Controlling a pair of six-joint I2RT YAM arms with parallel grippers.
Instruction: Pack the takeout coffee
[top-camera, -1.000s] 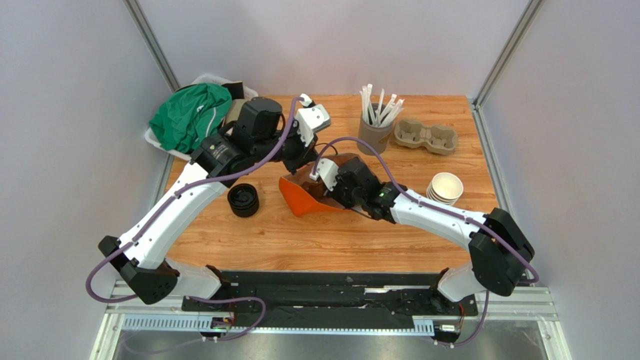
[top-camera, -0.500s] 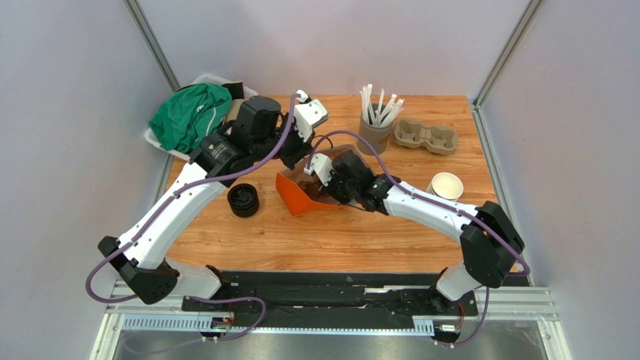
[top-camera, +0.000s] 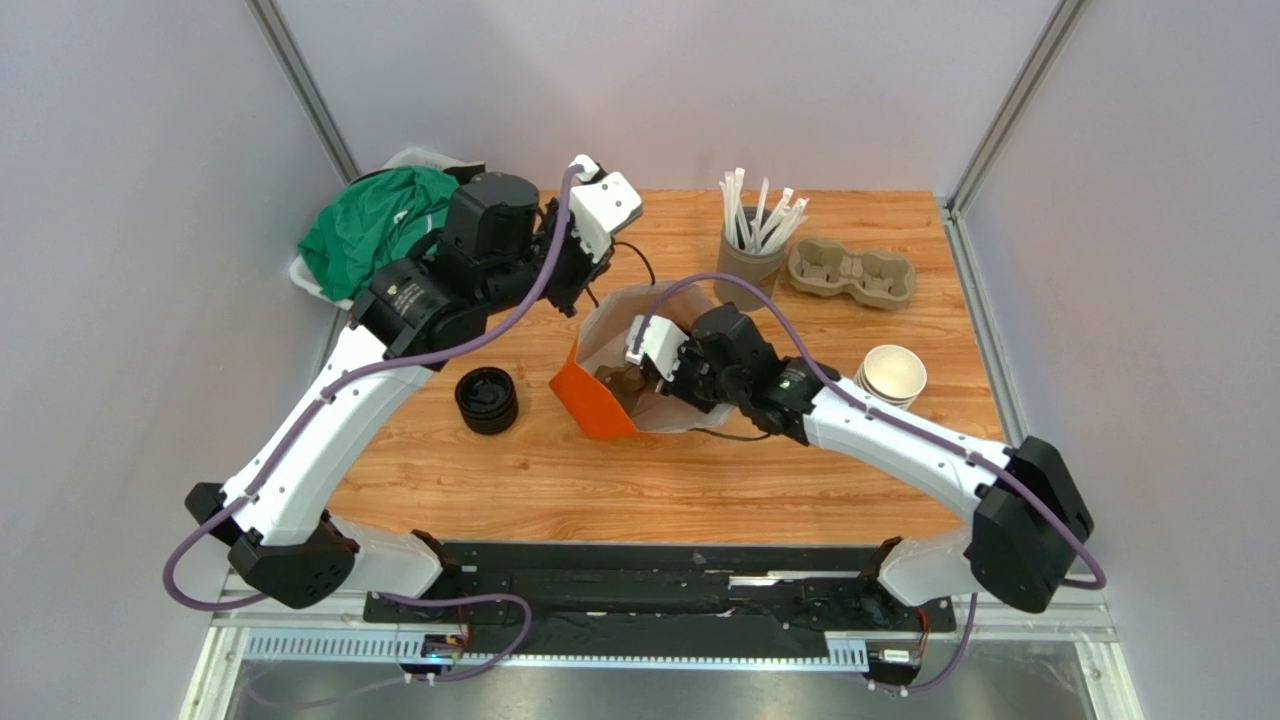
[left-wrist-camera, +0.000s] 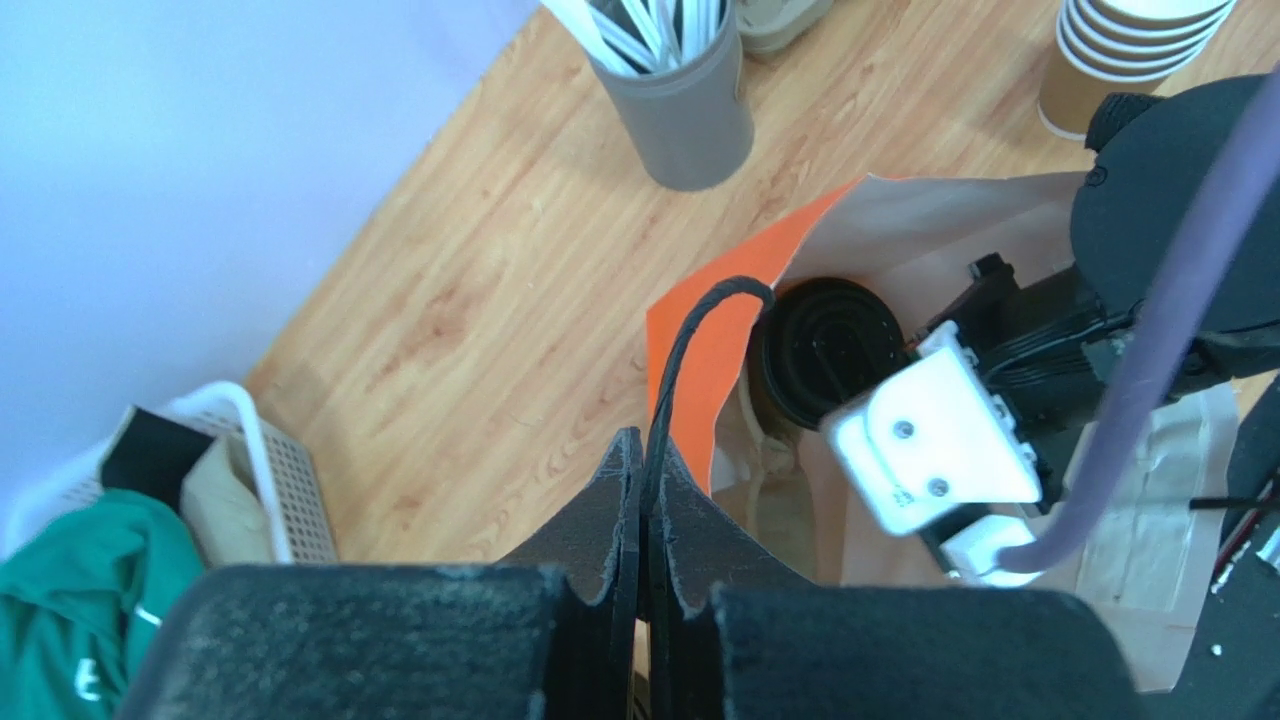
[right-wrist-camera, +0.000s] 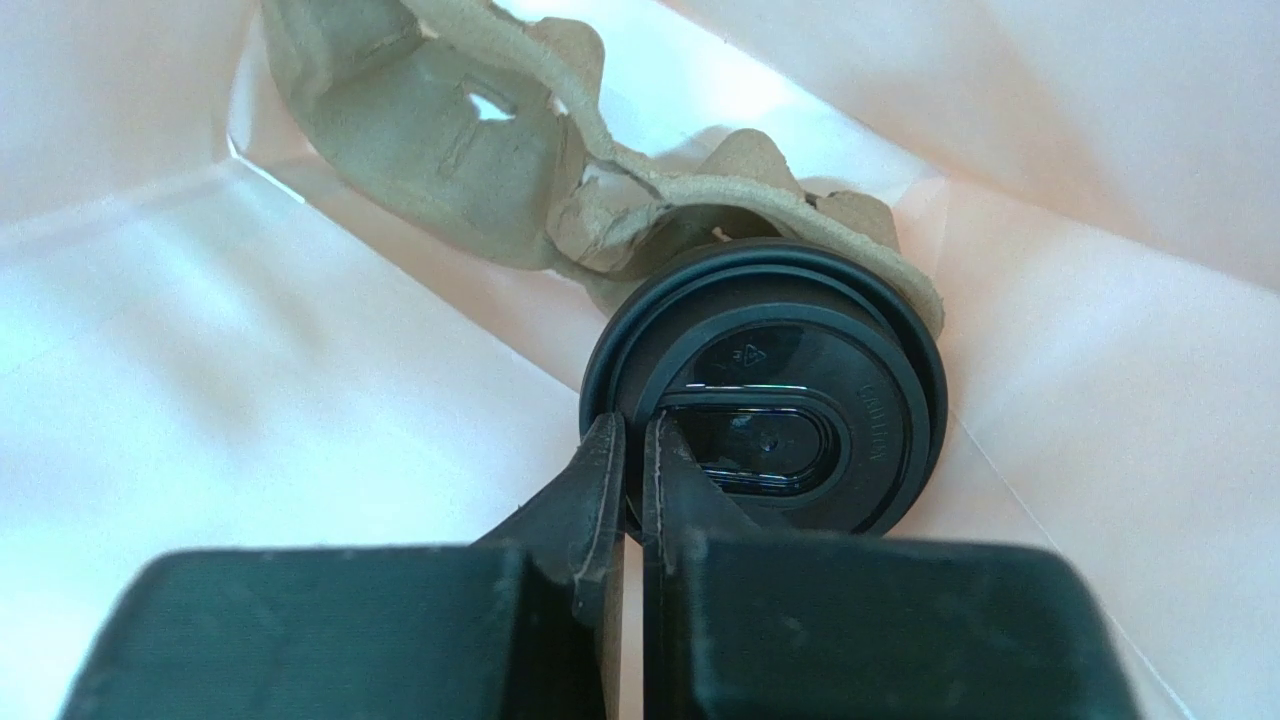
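An orange paper bag (top-camera: 579, 398) stands open at the table's middle. My left gripper (top-camera: 583, 300) is above its rim, shut on the bag's black cord handle (left-wrist-camera: 706, 323). Inside the bag, the takeout coffee shows only its round black lid (right-wrist-camera: 781, 390); the cup below it is hidden. It sits in a tan cardboard carrier (right-wrist-camera: 451, 135) on the bag's floor. My right gripper (right-wrist-camera: 633, 450) reaches into the bag, pinched on the lid's left rim. In the left wrist view the lid (left-wrist-camera: 827, 348) shows beside the right arm's white wrist mount (left-wrist-camera: 932, 443).
A grey cup of white straws (top-camera: 748, 270) and an empty cardboard carrier (top-camera: 854, 273) stand at the back. A stack of tan cups (top-camera: 890, 375) is on the right, loose black lids (top-camera: 487, 401) are left of the bag, and a white basket (top-camera: 323, 285) with green cloth sits back left.
My left gripper has pulled the handle up and back, so the bag has tipped from lying low to standing more upright. My right gripper has moved with the bag, staying inside it.
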